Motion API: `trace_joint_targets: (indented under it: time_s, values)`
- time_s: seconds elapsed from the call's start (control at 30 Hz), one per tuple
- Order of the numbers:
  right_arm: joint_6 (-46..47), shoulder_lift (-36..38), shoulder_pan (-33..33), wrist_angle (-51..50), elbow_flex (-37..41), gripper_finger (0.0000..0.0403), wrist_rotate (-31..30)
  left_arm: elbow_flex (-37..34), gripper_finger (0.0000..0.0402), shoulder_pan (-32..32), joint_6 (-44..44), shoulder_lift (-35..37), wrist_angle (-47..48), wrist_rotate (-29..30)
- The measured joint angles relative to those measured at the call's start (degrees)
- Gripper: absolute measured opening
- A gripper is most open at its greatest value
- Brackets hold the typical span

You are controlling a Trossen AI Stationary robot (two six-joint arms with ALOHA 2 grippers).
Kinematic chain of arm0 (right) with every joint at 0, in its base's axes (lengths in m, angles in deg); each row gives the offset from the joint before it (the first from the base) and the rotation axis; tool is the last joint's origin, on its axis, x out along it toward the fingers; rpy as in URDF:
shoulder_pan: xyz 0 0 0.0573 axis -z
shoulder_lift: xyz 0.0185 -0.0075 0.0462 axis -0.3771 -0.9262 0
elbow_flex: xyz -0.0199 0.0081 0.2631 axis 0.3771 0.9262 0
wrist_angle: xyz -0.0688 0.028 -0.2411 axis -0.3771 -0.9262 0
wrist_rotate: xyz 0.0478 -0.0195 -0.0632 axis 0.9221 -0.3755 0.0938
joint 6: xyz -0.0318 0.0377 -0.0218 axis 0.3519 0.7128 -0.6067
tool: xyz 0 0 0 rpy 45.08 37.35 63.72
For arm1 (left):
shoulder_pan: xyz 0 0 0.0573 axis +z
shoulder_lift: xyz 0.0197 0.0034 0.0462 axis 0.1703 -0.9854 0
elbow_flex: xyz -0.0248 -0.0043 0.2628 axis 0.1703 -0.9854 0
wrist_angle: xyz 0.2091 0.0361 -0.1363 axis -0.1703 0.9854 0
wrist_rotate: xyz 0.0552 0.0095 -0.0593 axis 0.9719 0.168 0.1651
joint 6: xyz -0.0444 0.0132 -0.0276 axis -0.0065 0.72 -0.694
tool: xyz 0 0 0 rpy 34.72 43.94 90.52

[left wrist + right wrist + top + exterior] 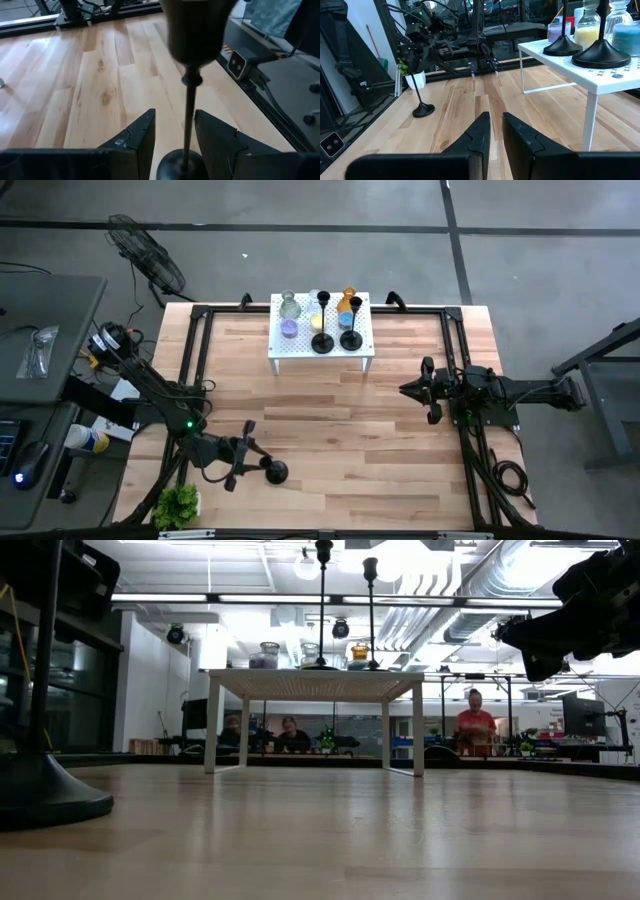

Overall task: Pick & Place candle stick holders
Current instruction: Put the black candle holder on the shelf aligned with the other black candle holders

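**Trainee:** Right up against the low camera you've got the flared black base of one candle stick holder (45,795), standing on the bench (330,430) well away from the white stand (320,348). Why is it out there alone?

**Trainer:** Look at your left wrist view. Your left tool (174,132) has its fingers spread on either side of that holder's thin stem, and I can't see either finger touching it. So you're straddling it, not pinching it. The holder stands upright on its own base, which is why it doesn't need you.

**Trainee:** And the rest?

**Trainer:** Two more black holders (351,338) are still on the white stand, at its front edge, with the coloured glass cups (289,328) clustered behind and beside them. My guess is the tall stems sit in front so you can reach them without knocking glass.

**Trainee:** My right arm?

**Trainer:** Your right tool (494,130) waits to the right of the stand and forward of it, fingers nearly pressed together, carrying nothing. It's pointed across the bench toward the left side.
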Motion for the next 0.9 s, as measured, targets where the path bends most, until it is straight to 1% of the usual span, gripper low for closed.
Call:
trace_joint_targets:
  time_s: [0.27, 0.43, 0.6, 0.77, 0.9]
  values:
    - [0.0, 0.0, 0.0, 0.04, 0.0, 0.0042, 0.0, 0.01, 0.0134, 0.0, 0.0, 0.0, 0.03, -0.98]
    - [0.0, 0.0, 0.0, 0.07, 0.0, 0.0042, 0.0, 0.02, 0.0134, 0.46, -0.01, 0.0, -1.86, -1.44]
    - [0.0, 0.0, 0.0, 0.08, 0.01, 0.0042, 0.0, 0.02, 0.0134, 1.66, -2.8, 0.02, -1.83, -2.02]
    - [0.0, 0.0, -0.02, 0.09, 0.0, 0.0042, 0.0, 0.02, 0.0134, 1.47, -3.08, -1.74, -2.12, -1.44]
    - [0.02, 0.0, 0.0, 0.09, 0.0, 0.0042, 0.0, 0.02, 0.0134, 1.46, -3.48, -4.07, -7.17, -2.93]
